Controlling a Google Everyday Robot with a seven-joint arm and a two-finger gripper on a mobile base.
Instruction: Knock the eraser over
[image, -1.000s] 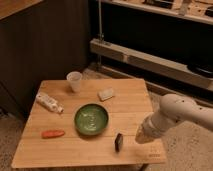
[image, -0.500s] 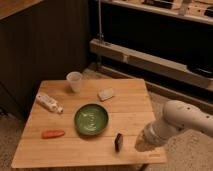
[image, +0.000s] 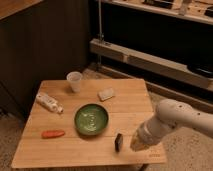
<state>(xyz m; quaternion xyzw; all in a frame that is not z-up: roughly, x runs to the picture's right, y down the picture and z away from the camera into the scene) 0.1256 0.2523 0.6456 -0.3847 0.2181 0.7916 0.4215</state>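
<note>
The eraser (image: 118, 141) is a small black slab standing upright near the front edge of the wooden table (image: 65, 150), just right of the green bowl (image: 91, 119). My white arm comes in from the right, and its gripper (image: 136, 145) hangs low over the table right beside the eraser, on its right side. The gripper's tip is in view at the arm's end.
A clear plastic cup (image: 74, 81) stands at the back left. A pale beige sponge block (image: 106, 94) lies at the back middle. A white bottle (image: 49, 102) lies on its side at the left. An orange carrot (image: 52, 134) lies front left. Metal shelving stands behind.
My arm has swung left, bringing the gripper closer to the eraser's right side. The eraser still stands upright in the same spot.
</note>
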